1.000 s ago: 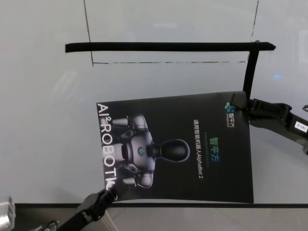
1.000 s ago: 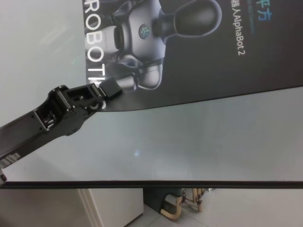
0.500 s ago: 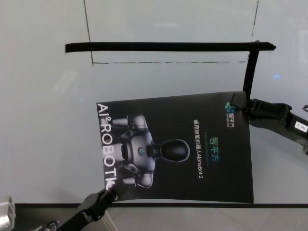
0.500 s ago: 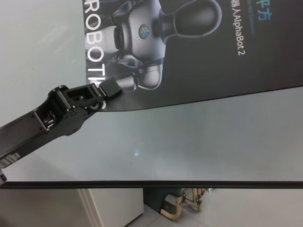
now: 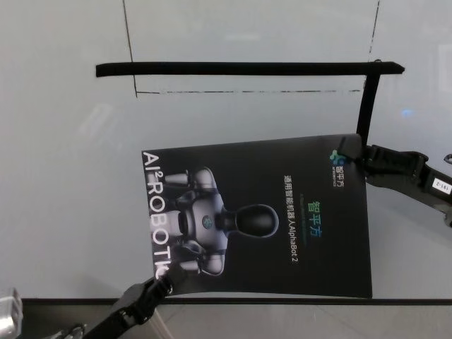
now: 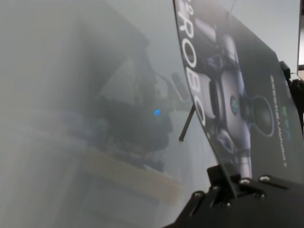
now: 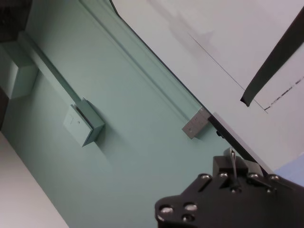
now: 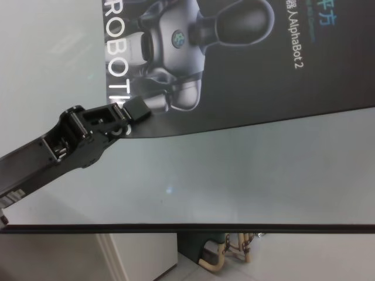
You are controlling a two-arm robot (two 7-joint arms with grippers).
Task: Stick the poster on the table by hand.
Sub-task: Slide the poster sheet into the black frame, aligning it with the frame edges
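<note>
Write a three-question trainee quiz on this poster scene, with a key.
1. True or false: the poster lies flat and free of both claws.
2. Which claw grips the poster's near corner by the "ROBOT" letters? A) left claw B) right claw
3. Fill in: black tape strips mark the ____ beyond the poster.

Key: 1 false, both claws pinch it; 2 A; 3 table.

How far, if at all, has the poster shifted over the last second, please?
No. The poster keeps the same gap below the black tape strip, with its near edge level with the table front.
</note>
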